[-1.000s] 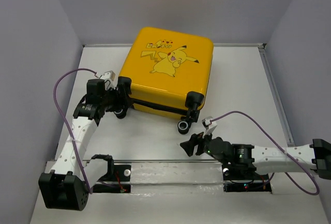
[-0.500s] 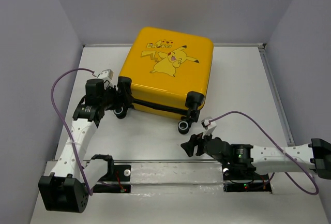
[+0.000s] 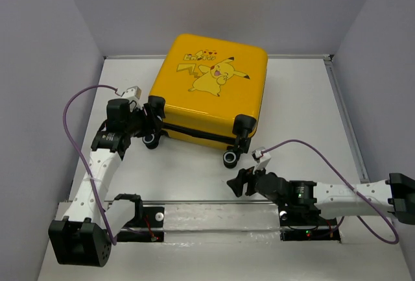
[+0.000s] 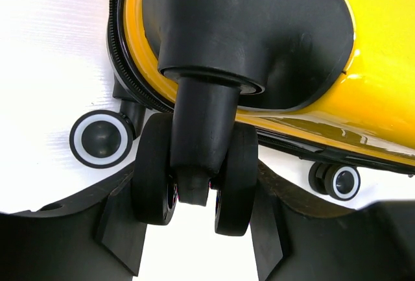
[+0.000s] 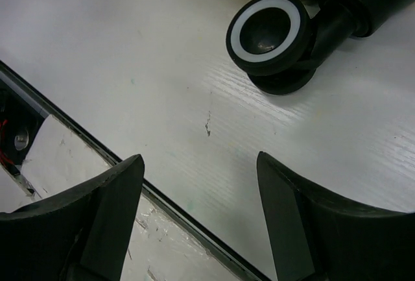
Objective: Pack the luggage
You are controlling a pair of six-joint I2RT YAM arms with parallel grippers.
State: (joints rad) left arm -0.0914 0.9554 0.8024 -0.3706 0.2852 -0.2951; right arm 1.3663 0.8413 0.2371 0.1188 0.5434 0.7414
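Arm bases: bolted along a metal rail (image 3: pixel 214 216) at the bottom edge of the top view, the left base left of centre.

Right arm: lay low from the lower right of the frame, pointing left, with a purple cable (image 3: pixel 311 146) looping over it.

Right end effector (image 3: pixel 237 182) (image 5: pixel 198 177): spread wide, nothing between its fingers, hovering above the bare white surface (image 3: pixel 298 99) (image 5: pixel 130 54) just past the rail.

Ringed caster wheel (image 3: pixel 230 158) (image 5: pixel 267 31): black with a white ring, at the upper right of the right wrist view, resting on the surface just beyond the right end effector and apart from it.

Left arm: reached up the left side of the frame, then turned right toward the case.

Left end effector (image 3: pixel 149 128) (image 4: pixel 194 229): pinching the twin caster wheel (image 4: pixel 193 180); its black fingers (image 4: pixel 120 229) lay against the two outer faces of that wheel.

Twin caster wheel: two black discs on one black stem under the case's near left corner, filling the middle of the left wrist view.

Luggage (image 3: pixel 211 93) (image 4: pixel 382 67): lay flat on the surface at upper centre of the top view, zipped shut, wheels toward the arms, its far end near the back wall.

Shell: glossy yellow with a black zipper line along the near side.

Print (image 3: pixel 213 73): a yellow cartoon figure on the upward face.
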